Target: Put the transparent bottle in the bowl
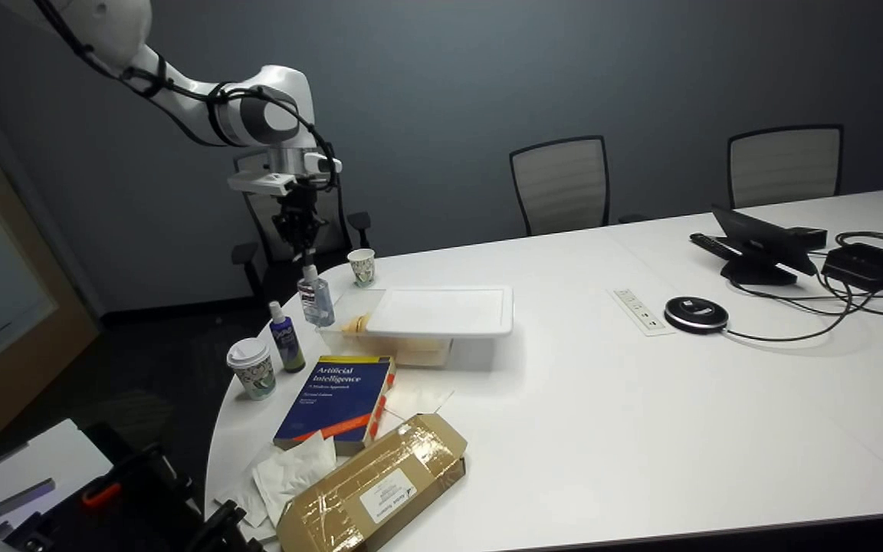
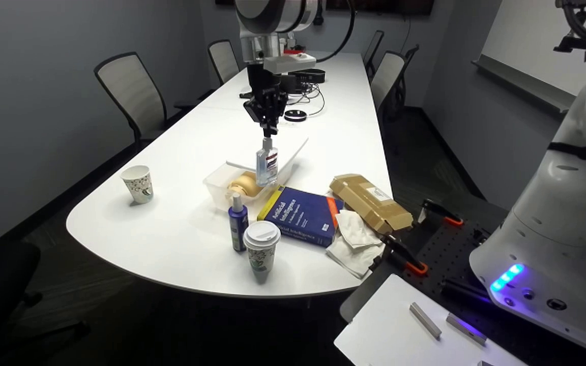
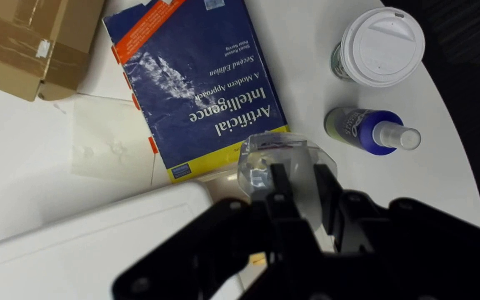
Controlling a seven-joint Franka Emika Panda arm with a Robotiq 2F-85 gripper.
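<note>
Gripper [image 3: 302,177]: you have its fingers [image 3: 328,191] closed on the white cap [image 2: 267,144] of the transparent bottle [image 2: 267,168], spread only as wide as that cap; they partly hide it in the wrist view
Transparent bottle: it hangs upright, raised off the table [image 1: 602,414], near the uncovered end of the container [image 2: 213,190]; you cannot tell whether its base is within the rim; its label print is too small to make out
Container: clear plastic, with a tan rounded thing [image 2: 243,184] inside that you cannot identify; the white lid [image 1: 441,310] lies over its right part in an exterior view, hiding what is beneath; in the wrist view the lid is cut off and the gripper blocks much of the opening
Lidded cup [image 1: 252,368]: its contents are hidden from you; the floor of the paper cup [image 1: 362,268] is out of sight too
Blue book [image 3: 206,83]: near the container, one end cut off in the wrist view; the cardboard box [image 1: 376,491] is cut off there also
Table edge: in an exterior view it curves just left of the lidded cup and spray bottle [image 1: 287,337]; white surface stretches wide to the right of the container, to the outlet strip [image 1: 639,310] and black puck [image 1: 696,314]
</note>
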